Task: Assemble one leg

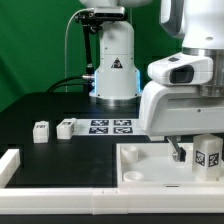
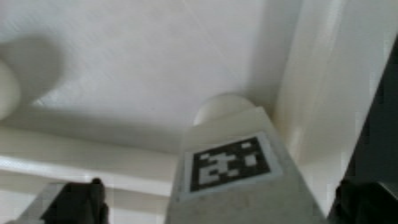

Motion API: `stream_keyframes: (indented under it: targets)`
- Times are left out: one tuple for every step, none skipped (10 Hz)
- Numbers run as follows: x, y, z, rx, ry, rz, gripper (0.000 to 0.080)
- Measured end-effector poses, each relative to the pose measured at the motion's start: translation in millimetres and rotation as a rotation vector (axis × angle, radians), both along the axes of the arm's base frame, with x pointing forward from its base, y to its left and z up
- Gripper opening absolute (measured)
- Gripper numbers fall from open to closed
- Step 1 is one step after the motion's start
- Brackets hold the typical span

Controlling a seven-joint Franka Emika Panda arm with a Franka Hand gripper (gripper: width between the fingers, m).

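Note:
A white leg [image 1: 207, 153] with a black-and-white tag stands upright in the corner of the large white tabletop [image 1: 150, 168] at the exterior view's right. My gripper [image 1: 195, 150] hangs over it with its fingers on either side. In the wrist view the leg [image 2: 231, 160] sits between the dark fingertips [image 2: 75, 202]. A gap shows on one side and a narrower one on the other, so the gripper [image 2: 217, 205] is open around it. Two more legs [image 1: 40, 131] [image 1: 66, 127] lie loose on the black table at the exterior view's left.
The marker board [image 1: 110, 126] lies in the middle of the table in front of the robot base [image 1: 113, 75]. A white bar [image 1: 12, 165] runs along the front left edge. The tabletop's raised rim [image 2: 329, 90] is close beside the leg.

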State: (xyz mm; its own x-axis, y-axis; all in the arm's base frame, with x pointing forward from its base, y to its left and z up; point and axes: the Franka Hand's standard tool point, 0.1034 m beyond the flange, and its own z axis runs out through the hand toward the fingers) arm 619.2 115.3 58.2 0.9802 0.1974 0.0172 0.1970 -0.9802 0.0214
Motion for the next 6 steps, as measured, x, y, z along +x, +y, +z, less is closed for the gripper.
stream_keyframes:
  targets:
    - [-0.1, -0.1, -0.2, 0.000, 0.000, -0.002, 0.0525]
    - [-0.2, 0.0, -0.4, 0.001, 0.001, -0.011, 0.0386]
    - [-0.3, -0.1, -0.7, 0.002, 0.000, -0.054, 0.0277]
    - [-0.3, -0.7, -1.1, 0.001, 0.001, -0.055, 0.0277]
    - [-0.5, -0.5, -1.3, 0.003, 0.000, -0.108, 0.0277]
    - [-0.5, -0.5, -1.5, 0.005, -0.001, -0.203, 0.0277]
